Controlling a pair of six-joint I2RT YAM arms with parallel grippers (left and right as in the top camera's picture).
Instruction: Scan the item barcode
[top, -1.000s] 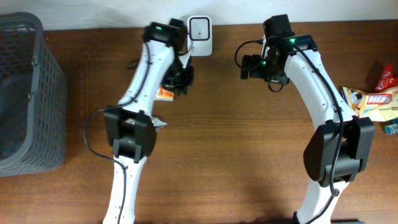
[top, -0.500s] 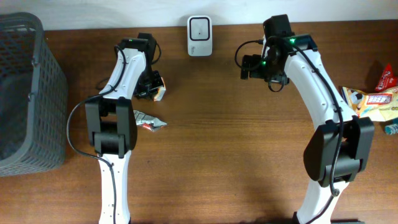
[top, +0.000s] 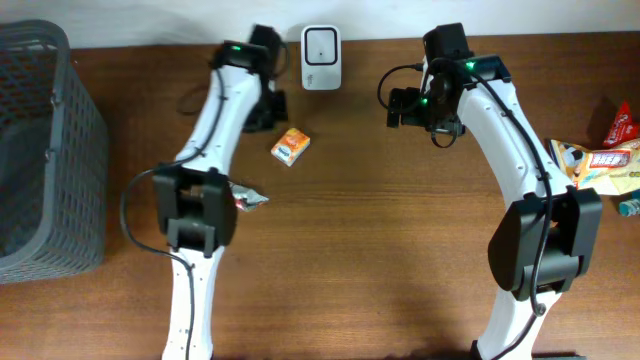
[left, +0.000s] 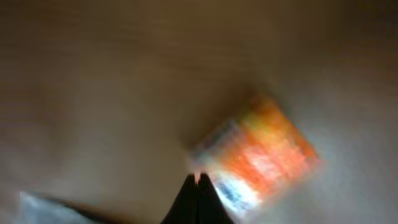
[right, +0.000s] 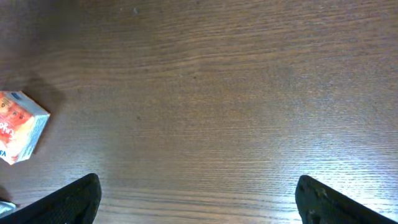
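Only the overhead view showed the scanner (top: 320, 45). The wrist views showed the left end effector (left: 198, 186) closed and empty near the orange box (left: 255, 155), and the right end effector (right: 199, 202) open.

- Open bare wood of the table (top: 380, 240) runs between the two arms, from the middle to the near edge.
- A small orange box (top: 290, 146) lies alone, with clear wood on every side.
- A white scanner (top: 320, 44) stands at the far edge, beyond the box.
- The left arm (top: 222, 120) arches over the strip left of the box.
- A crumpled silver packet (top: 248, 198) lies beside that arm's elbow.
- A dark mesh basket (top: 40, 150) walls off the left edge.
- Snack packs (top: 600, 165) crowd the right edge, outside the right arm (top: 512, 130).
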